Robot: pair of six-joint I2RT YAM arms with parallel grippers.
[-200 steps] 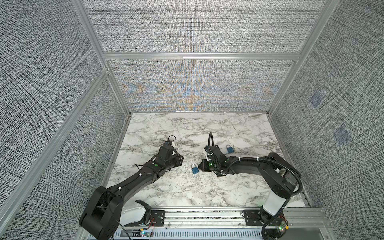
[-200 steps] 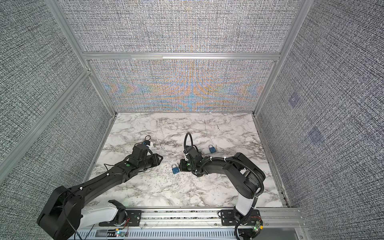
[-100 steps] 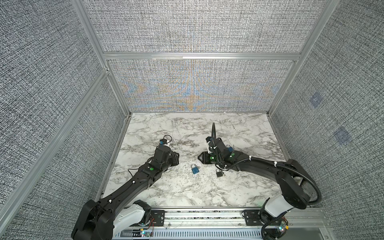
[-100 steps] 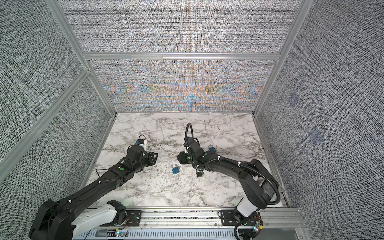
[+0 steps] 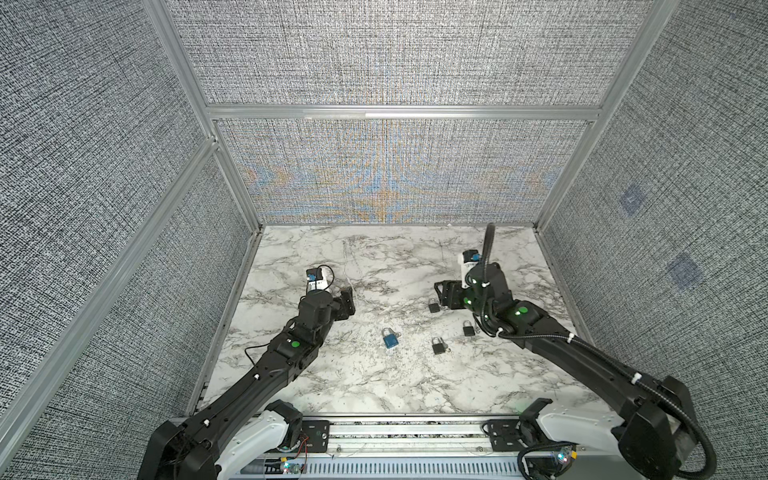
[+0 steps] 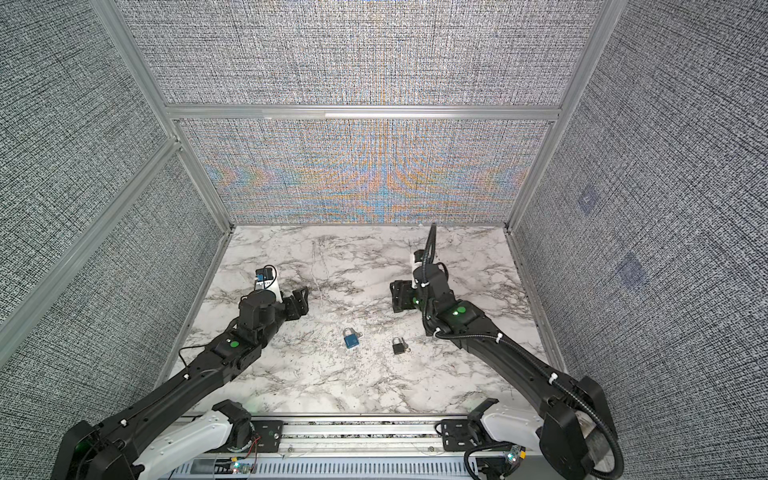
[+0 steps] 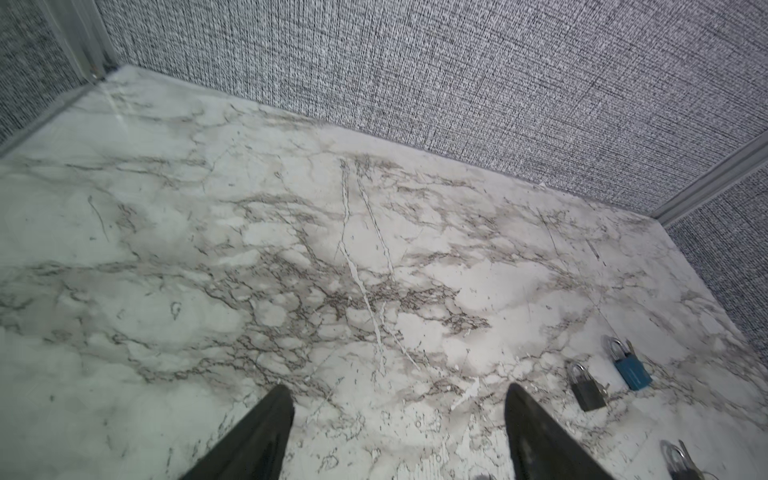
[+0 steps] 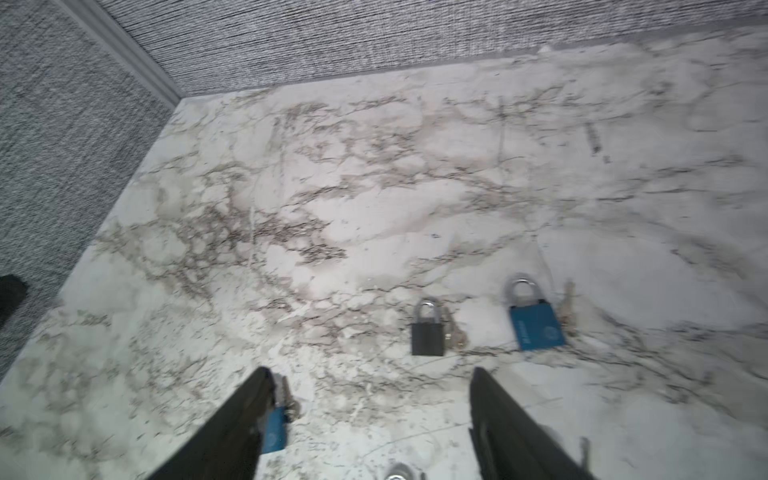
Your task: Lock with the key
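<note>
Marble table (image 5: 374, 266), grey fabric walls (image 5: 390, 62). Left pincer (image 7: 397, 388) and right pincer (image 8: 370, 370) both spread, empty. Blue lock (image 5: 390, 338) lies mid-table, black locks (image 5: 437, 345) toward the right edge. We judge no lock in hand yet; next: draw both arms back to the sides.

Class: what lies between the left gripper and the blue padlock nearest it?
Nothing: bare marble separates the left gripper and blue padlock, shown in both top views.

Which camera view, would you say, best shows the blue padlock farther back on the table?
The right wrist view: the rear blue padlock lies whole and large. The left wrist view shows it small, beside a black padlock. Neither top view shows it; the right arm seems to hide it.
</note>
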